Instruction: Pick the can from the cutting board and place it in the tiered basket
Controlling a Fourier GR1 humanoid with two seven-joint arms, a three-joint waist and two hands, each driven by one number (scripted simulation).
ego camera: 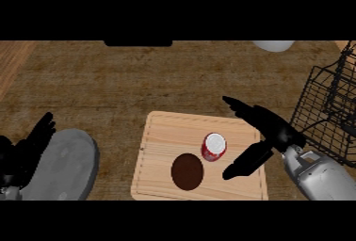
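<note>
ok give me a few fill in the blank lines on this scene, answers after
1. The red can stands on the ____ board.
2. The dark disc lies on the board beside the ____.
3. The wire basket is at the view's ____ edge.
4. The right hand, beside the can, is ____.

Answers: cutting; can; right; open
</note>
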